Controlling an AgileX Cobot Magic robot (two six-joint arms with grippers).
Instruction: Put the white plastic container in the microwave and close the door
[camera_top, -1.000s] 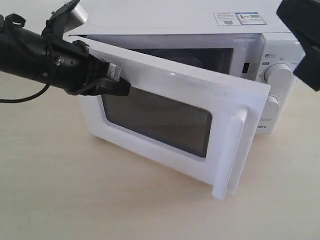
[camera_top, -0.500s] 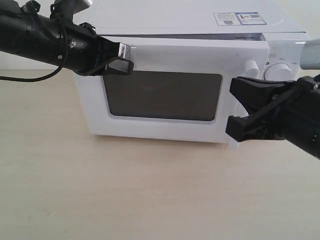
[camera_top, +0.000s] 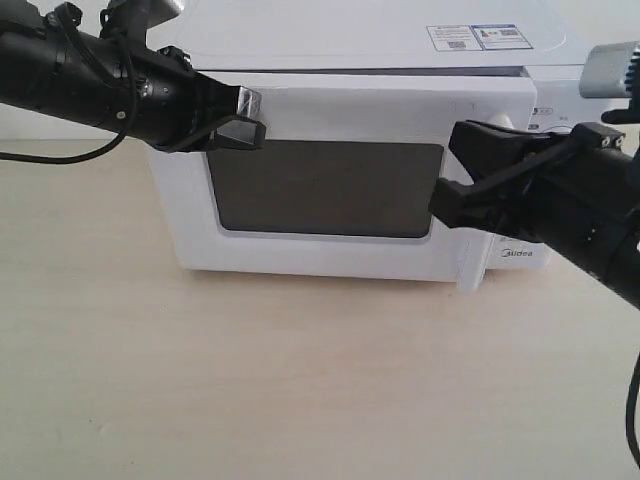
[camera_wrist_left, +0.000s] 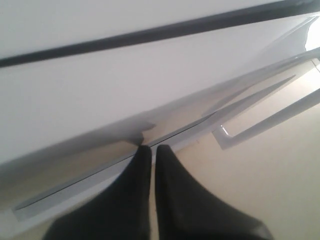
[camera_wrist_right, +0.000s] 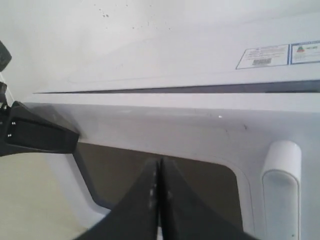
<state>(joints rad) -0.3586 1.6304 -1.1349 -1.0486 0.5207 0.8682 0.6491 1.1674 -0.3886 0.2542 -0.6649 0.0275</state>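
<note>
Microwave (camera_top: 330, 40) sits front-on, long axis left-right.

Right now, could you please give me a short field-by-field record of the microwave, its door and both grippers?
microwave: white, on the table, stickers on top
door: nearly closed, still slightly ajar
window: dark, inside not visible
white plastic container: not in view
left gripper: shut, tips at the door's upper corner away from the handle
right gripper: shut, in front of the door near the handle
</note>
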